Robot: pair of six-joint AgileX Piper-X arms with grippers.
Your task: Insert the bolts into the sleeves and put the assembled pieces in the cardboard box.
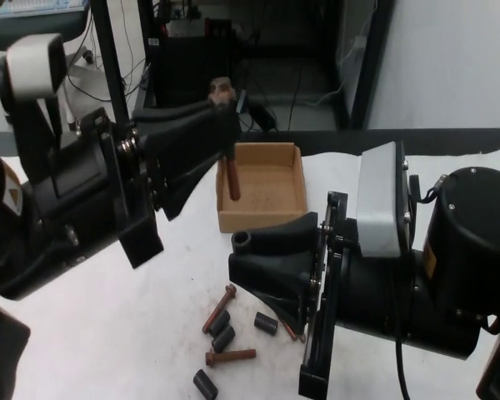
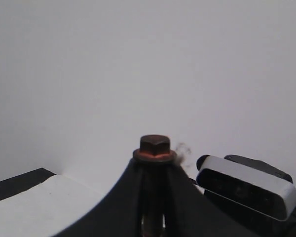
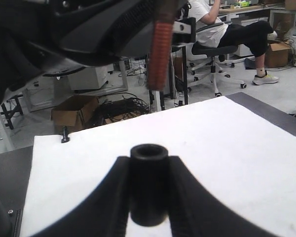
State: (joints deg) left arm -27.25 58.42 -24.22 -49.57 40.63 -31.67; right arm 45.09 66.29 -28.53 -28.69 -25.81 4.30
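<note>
Left gripper [image 1: 223,117]: you have it clamped on a bolt [image 2: 154,148], a finger on each side just below the head.
Bolt: upright, head up, shank hanging down below the fingers; in the high view it hangs in front of the box [image 1: 258,221].
Right gripper [image 1: 240,254]: you have it closed on a black sleeve [image 3: 149,187], pinched between the two fingers.
Sleeve: upright, with its open bore facing up, held above the white cloth [image 1: 133,317].
Bolt to sleeve: apart; the bolt's shank sits higher than the sleeve and does not touch it.
Box: open, on the cloth at the far side, beyond both grippers.
Loose bolts [image 1: 219,308]: at least three lie flat on the cloth at the near side.
Loose sleeves [image 1: 266,322]: several lie among those bolts, and one [image 1: 205,384] is nearest the front edge.
</note>
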